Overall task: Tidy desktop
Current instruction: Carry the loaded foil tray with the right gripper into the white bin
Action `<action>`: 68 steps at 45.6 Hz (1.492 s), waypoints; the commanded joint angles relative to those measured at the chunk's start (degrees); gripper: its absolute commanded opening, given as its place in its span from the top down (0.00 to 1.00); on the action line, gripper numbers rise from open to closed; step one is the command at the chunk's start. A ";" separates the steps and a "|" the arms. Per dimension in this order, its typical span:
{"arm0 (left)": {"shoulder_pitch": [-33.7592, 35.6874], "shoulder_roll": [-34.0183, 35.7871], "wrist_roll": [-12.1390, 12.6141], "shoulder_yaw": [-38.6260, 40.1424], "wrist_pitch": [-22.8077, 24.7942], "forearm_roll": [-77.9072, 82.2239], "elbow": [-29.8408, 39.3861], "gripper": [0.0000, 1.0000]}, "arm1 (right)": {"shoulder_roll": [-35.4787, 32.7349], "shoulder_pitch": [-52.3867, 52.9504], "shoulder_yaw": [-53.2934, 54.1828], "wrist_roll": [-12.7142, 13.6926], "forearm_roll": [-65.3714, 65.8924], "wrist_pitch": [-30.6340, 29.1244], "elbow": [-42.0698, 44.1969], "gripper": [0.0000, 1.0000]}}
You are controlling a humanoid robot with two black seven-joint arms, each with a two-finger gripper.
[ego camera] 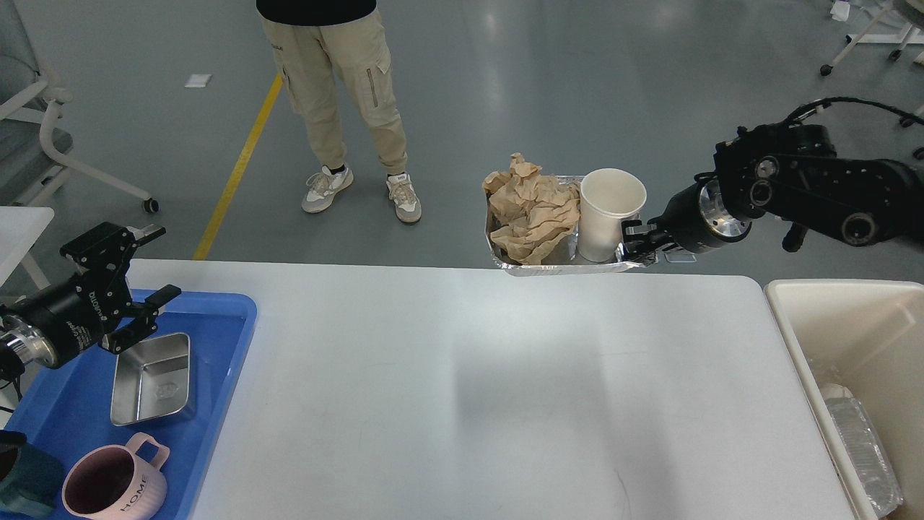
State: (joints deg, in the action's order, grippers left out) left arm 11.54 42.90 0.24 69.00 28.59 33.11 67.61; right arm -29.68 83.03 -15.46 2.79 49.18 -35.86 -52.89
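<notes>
The white desktop (462, 390) fills the middle of the head view. My right gripper (635, 245) is shut on the right rim of a foil tray (556, 269), held in the air over the desktop's far edge. In the foil tray lie crumpled brown paper (534, 213) and an upright white paper cup (610, 213). My left gripper (141, 282) is open, with nothing between its fingers, above the far end of the blue tray (216, 318).
The blue tray holds a steel dish (151, 379), a pink mug (115, 487) and a dark teal item (22, 484). A cream bin (852, 325) at the right edge holds clear plastic containers (863, 448). A person (339, 108) stands beyond the table.
</notes>
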 commanded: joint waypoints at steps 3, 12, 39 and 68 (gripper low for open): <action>-0.73 0.17 0.02 -0.10 1.21 0.03 -0.02 0.02 | -8.19 -2.78 0.87 0.02 -0.31 0.09 -0.99 1.00; -0.55 0.26 0.02 -0.01 1.47 0.03 -0.02 0.02 | -18.47 -10.33 7.80 0.02 -0.66 0.61 -2.04 1.00; 0.59 1.93 -0.07 0.08 2.08 0.03 0.42 0.02 | -35.18 -31.96 18.45 -0.07 -17.53 7.90 -1.60 1.00; 0.59 3.42 -0.68 0.34 2.44 -0.06 0.51 0.02 | -35.09 -45.58 18.36 0.02 -33.18 12.92 7.54 1.00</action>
State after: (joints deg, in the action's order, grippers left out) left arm 12.14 46.34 -0.36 69.34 30.94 33.05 68.12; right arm -64.93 38.52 2.84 2.80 17.47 -22.89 -46.50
